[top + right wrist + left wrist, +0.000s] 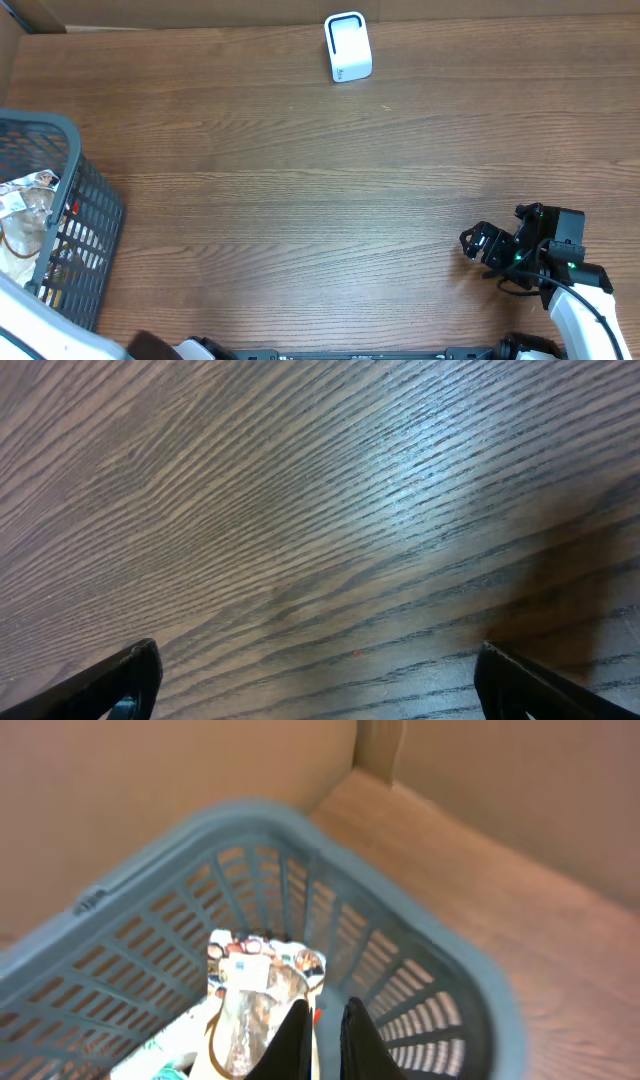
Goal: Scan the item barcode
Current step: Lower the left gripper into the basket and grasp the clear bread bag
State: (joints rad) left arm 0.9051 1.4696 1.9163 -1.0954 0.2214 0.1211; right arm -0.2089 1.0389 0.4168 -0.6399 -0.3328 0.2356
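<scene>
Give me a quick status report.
Left fingers shut high above the basket, grip unclear. Right fingers open over table. Nothing between basket and scanner.

Finding nothing legible anywhere. Showing only a faint grey mark low on the white scanner [348,46], too small to read, and blurred print on the label [247,970] of the packet [245,1020] lying in the basket [420,970].
</scene>
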